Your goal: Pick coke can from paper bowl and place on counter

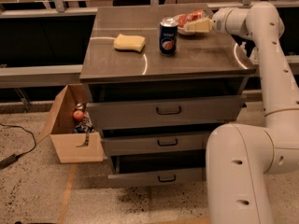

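Observation:
The coke can (pixel 191 17) is red and lies on its side in the white paper bowl (pixel 179 31) at the back right of the grey steel counter (pixel 196 56). My gripper (pixel 196 25) reaches in from the right, low over the bowl and right against the near side of the can. It hides part of the can and the bowl. My white arm (pixel 261 36) curves down along the counter's right side.
A tall dark blue can (pixel 168 36) stands just left of and in front of the bowl. A yellow sponge (pixel 129 42) lies at the counter's left. The cabinet has three drawers (pixel 168 110), slightly pulled out. An open cardboard box (pixel 74 127) sits on the floor at the left.

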Robot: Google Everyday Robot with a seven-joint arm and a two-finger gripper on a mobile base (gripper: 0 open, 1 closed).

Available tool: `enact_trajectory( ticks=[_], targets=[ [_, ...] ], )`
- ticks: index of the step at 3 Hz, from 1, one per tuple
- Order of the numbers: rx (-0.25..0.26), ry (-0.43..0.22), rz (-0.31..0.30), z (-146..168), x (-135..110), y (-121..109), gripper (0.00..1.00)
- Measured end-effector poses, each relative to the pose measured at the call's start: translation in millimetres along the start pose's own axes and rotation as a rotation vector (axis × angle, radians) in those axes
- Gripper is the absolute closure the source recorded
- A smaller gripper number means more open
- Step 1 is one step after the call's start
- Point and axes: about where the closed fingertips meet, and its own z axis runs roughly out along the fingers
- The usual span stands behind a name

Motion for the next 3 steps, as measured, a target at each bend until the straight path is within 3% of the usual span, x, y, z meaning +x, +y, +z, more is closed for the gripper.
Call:
enact_trajectory(
  ticks=[1,2,3],
  targets=[
    [0.008,-0.011,0.003,6.9,1.3,-0.5,0.0],
    [0.003,-0.014,0.009,10.7,7.5,0.0,0.15],
    [-0.019,-0.019,0.022,11.9,13.3,3.5,0.39]
  ],
)
